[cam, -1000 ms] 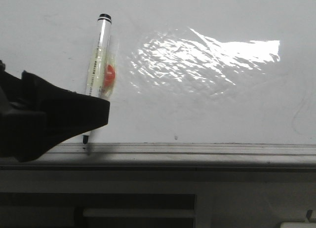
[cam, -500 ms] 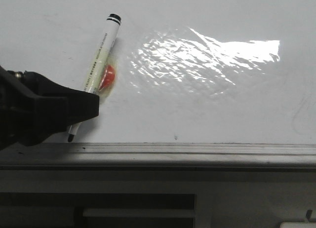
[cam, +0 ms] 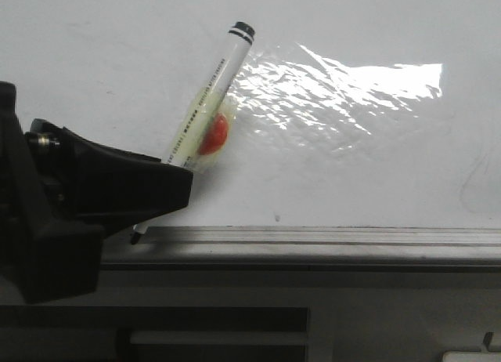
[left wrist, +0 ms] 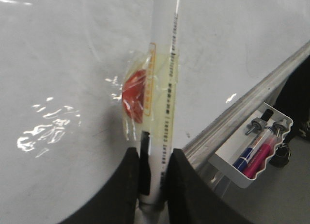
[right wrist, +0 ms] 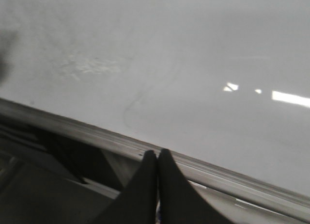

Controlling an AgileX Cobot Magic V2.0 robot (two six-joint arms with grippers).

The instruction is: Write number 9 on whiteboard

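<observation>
The whiteboard (cam: 352, 182) is glossy white with a bright glare patch. No dark number 9 shows on it. Only a faint thin curved trace shows, at the board's right edge (cam: 470, 182) and in the right wrist view (right wrist: 130, 107). My left gripper (cam: 178, 186) is shut on a white marker pen (cam: 210, 95). The pen leans to the right, black end up, with a red piece taped to it (cam: 213, 135). Its tip (cam: 137, 238) is down at the ledge. In the left wrist view my left gripper (left wrist: 156, 156) clamps the pen (left wrist: 164, 64). My right gripper (right wrist: 156, 153) is shut and empty above the ledge.
A grey grooved metal ledge (cam: 329, 238) runs along the board's lower edge. A small dark speck (cam: 276, 218) sits just above it. A white tray with a blue and a pink marker hangs beside the ledge.
The left gripper shifted left, then back right and forward. The pen has tilted from near upright to leaning well to the right, its tip back at the ledge.
</observation>
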